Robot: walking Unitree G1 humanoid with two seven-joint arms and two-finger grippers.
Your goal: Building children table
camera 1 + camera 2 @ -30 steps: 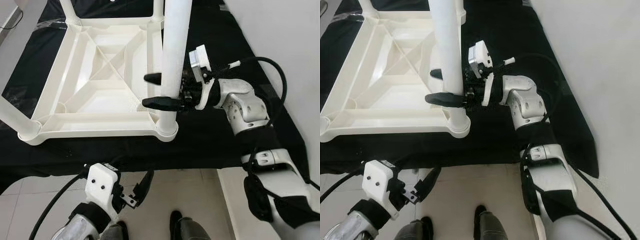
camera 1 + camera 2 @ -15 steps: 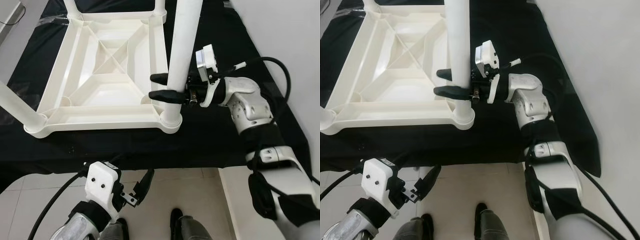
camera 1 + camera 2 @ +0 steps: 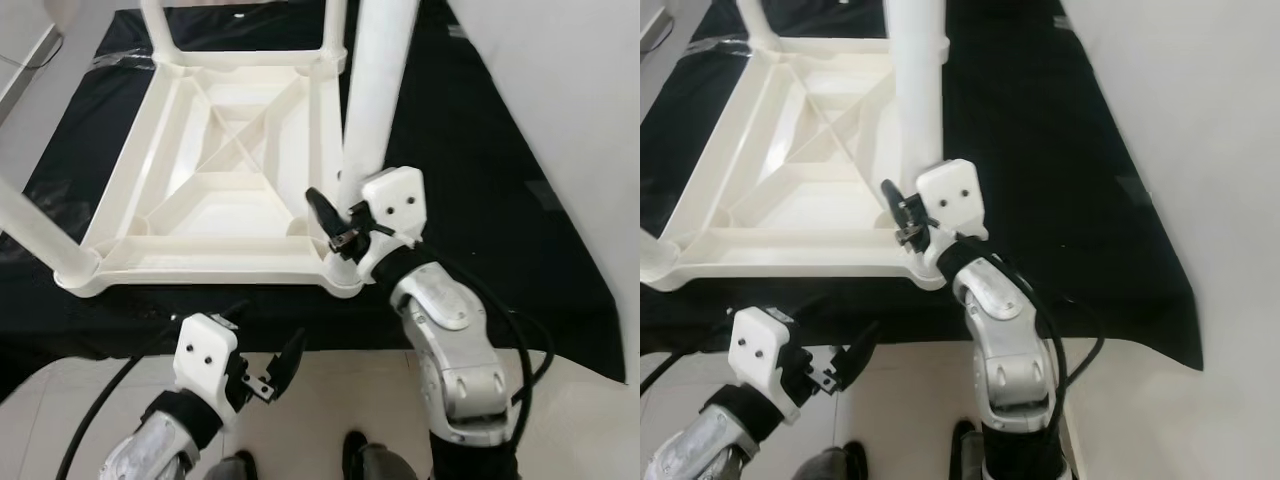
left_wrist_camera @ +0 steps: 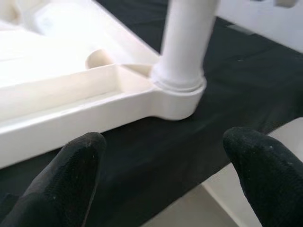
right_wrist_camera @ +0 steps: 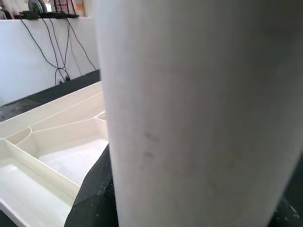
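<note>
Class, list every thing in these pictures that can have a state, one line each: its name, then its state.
Table top: upside down on the black cloth, ribbed underside up.
Near-right leg: upright in its corner socket.
Near-left leg: seated in its corner, leaning outward.
Far legs: standing in their sockets.
Right pincer: closed around the near-right leg just above the socket.
Left pincer: open, holding nothing, low before the table edge.

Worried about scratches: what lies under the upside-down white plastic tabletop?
A black cloth spreads under the upside-down white plastic tabletop, showing all round it. Whatever lies beneath the cloth is covered.
</note>
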